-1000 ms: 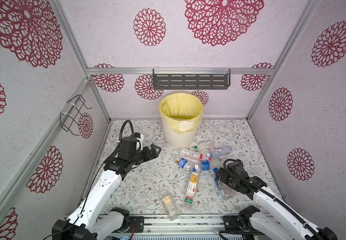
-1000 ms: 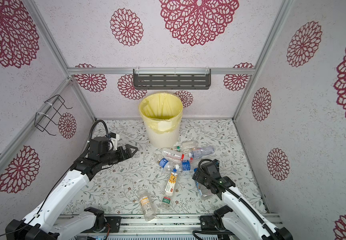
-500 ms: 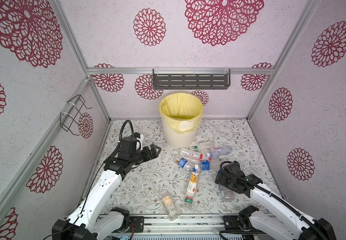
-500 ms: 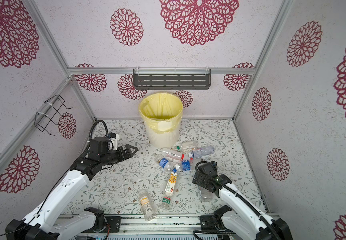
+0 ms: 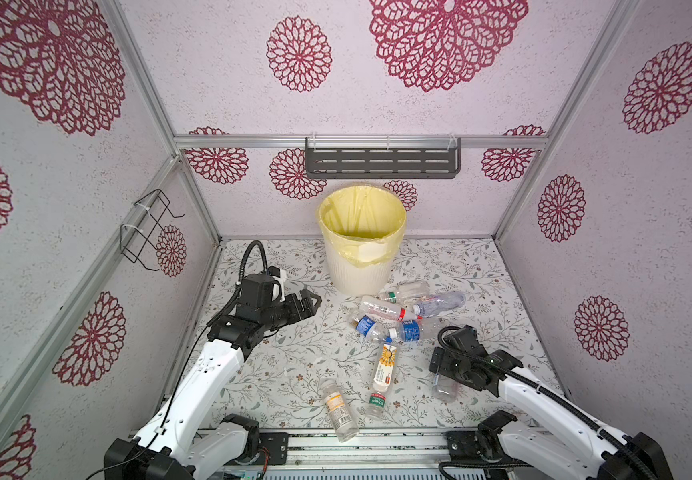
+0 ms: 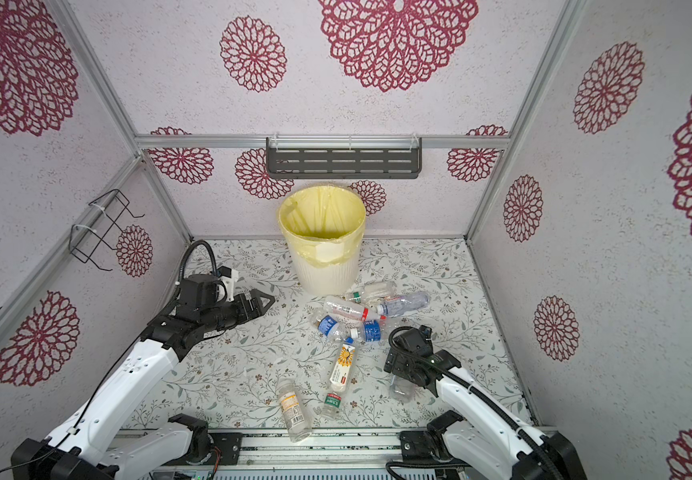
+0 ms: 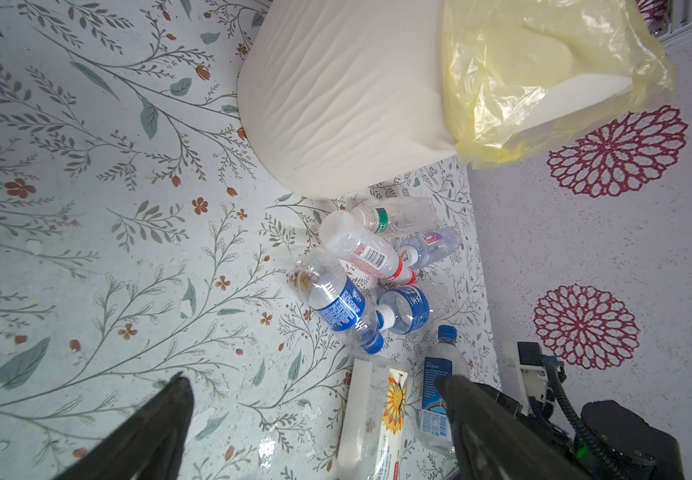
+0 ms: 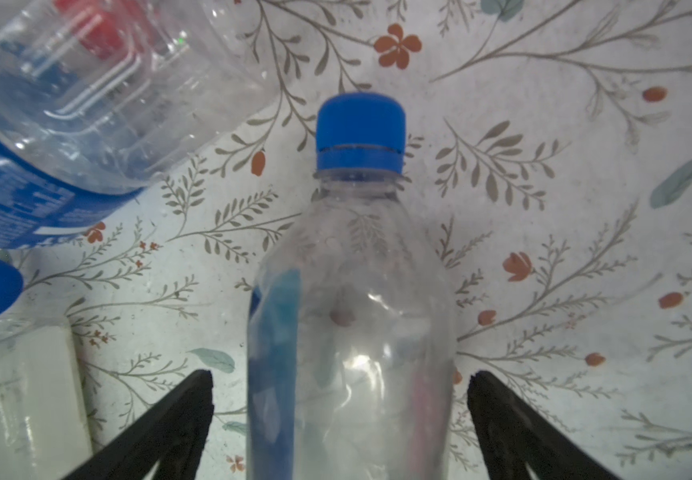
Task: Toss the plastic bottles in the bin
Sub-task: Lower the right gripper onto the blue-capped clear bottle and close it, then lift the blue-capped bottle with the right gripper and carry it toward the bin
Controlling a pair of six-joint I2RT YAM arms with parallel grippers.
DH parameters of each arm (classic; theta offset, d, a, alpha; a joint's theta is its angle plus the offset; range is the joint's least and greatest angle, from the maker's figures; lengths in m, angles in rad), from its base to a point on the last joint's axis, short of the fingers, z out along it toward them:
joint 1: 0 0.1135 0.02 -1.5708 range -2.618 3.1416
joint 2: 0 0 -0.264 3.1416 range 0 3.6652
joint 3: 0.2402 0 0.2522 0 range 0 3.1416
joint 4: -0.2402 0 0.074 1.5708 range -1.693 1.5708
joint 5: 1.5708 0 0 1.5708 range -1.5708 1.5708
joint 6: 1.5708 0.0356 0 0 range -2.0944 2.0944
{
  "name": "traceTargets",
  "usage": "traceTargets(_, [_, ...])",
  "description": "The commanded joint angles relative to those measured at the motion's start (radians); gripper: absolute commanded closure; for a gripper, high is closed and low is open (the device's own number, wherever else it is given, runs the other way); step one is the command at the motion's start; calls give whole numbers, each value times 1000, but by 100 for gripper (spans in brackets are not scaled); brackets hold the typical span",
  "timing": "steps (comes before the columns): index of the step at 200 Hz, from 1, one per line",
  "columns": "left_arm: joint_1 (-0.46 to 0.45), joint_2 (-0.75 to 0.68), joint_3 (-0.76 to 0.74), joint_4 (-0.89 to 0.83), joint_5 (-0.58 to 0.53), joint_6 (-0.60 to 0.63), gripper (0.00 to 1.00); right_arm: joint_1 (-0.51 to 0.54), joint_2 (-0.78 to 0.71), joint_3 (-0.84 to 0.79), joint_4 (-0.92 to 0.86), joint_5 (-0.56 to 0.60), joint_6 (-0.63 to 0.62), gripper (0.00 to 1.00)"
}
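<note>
Both top views looked down from high up and well back from the bin, facing it, and shared almost the whole scene. The left wrist camera sat low, off to one side of the bin, facing its wall and the bottles beside it. The right wrist camera hung very close over a blue-capped bottle, which the left wrist view also caught.

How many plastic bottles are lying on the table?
9 bottles: five piled beside the bin, three nearer the front, one between the right gripper's open jaws. Others may be hidden.
</note>
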Motion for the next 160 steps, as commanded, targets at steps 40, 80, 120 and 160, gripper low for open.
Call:
traceTargets(40, [4, 13, 11, 18, 8, 6, 3, 6, -3, -36, 31, 3, 50, 11])
traceTargets(80, [3, 14, -6, 14, 5, 3, 3, 7, -16, -36, 60, -13, 54, 28])
traceTargets(120, [3, -5, -35, 23, -6, -15, 3, 7, -45, -47, 82, -38, 73, 39])
traceTargets(160, [3, -13, -48, 18, -20, -35, 3, 9, -114, -61, 76, -43, 91, 43])
